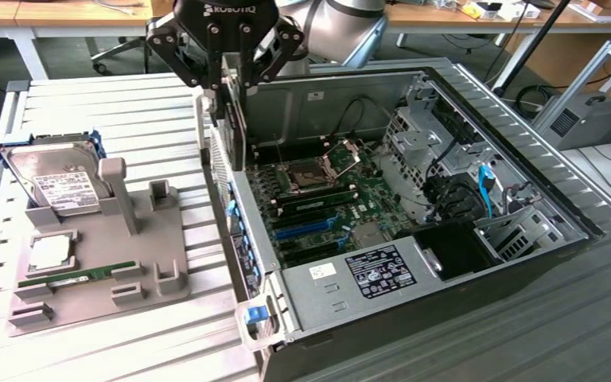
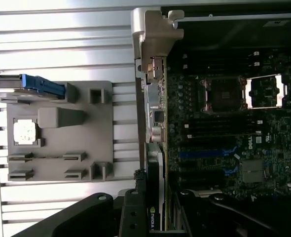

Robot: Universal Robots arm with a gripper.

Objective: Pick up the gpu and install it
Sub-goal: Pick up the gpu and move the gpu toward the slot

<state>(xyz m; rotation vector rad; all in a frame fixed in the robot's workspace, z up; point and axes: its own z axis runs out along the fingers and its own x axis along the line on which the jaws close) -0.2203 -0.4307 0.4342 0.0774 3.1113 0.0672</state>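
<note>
The gpu (image 1: 231,127) hangs on edge, a thin dark card with its silver bracket at the far end, held above the open computer case's (image 1: 317,294) wall at the exterior view's left. My gripper (image 1: 229,79) is shut on the card's upper end. In the wrist view the gpu (image 2: 155,163) is seen edge-on, with its silver bracket (image 2: 155,39) at the far end and my gripper (image 2: 155,210) clamped around the near end. Beside it lies the motherboard (image 2: 224,148) with its expansion slots and open CPU socket (image 2: 223,94). The card is still above the board, not in a slot.
A grey fixture tray (image 1: 157,263) stands on the slatted table at the exterior view's left. It carries a hard drive (image 1: 56,179) in a blue frame, a CPU chip (image 1: 48,253) and a RAM stick (image 1: 77,274). Cables and drive cages (image 1: 444,167) fill the case's far side.
</note>
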